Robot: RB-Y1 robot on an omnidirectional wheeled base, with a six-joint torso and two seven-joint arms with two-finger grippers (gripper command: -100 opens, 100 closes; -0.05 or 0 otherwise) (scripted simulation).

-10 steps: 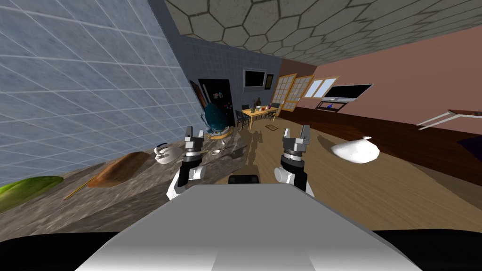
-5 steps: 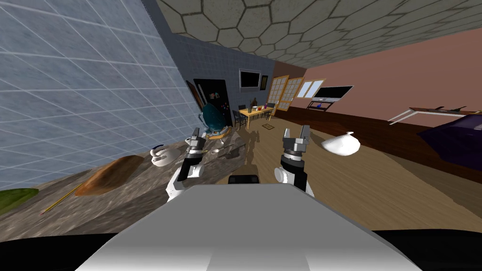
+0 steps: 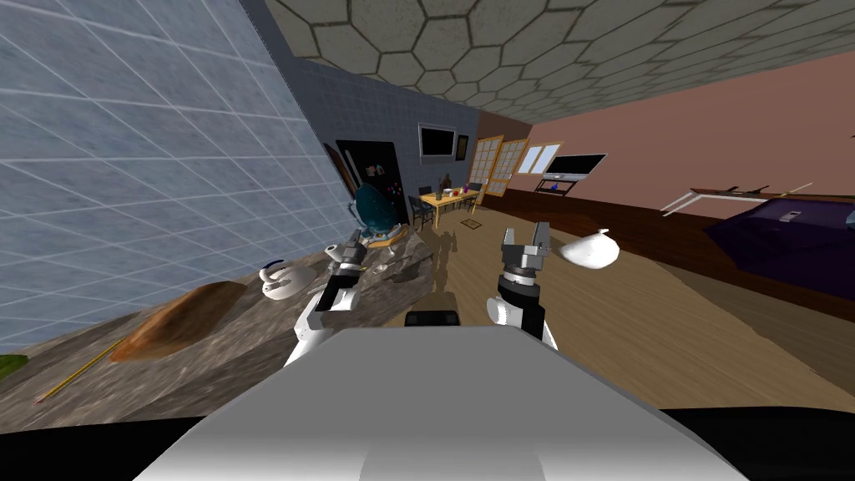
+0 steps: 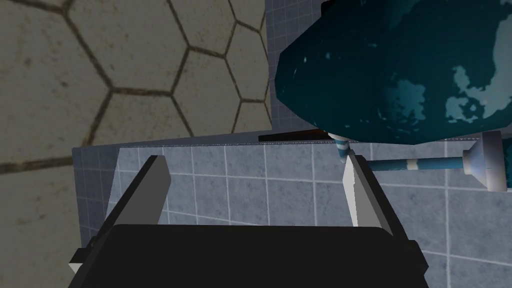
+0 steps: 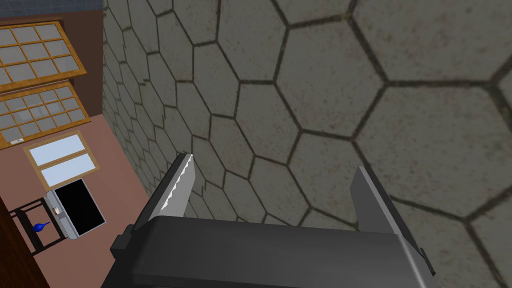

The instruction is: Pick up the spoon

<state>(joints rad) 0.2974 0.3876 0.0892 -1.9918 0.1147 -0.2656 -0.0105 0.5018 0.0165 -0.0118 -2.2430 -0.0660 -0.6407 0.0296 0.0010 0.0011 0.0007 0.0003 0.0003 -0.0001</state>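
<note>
left end effector (image 3: 346,249) is hovering released, fingers apart, over the mottled table (image 3: 234,334), just left of frame centre. spoon (image 3: 382,268) is lying on the table just right of it, below the teal globe (image 3: 373,209). right end effector (image 3: 524,235) is also sitting released, right of centre.

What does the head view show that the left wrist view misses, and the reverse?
Head view, not the left wrist's: the mottled counter, a white kettle, a brown board-like thing, a pencil, the right gripper and a white sack on the floor. Left wrist view, not the head's: the blue and white stripes on the strut under the globe. Both: that teal globe, the open left gripper, the tiled wall and the hexagon ceiling.
</note>
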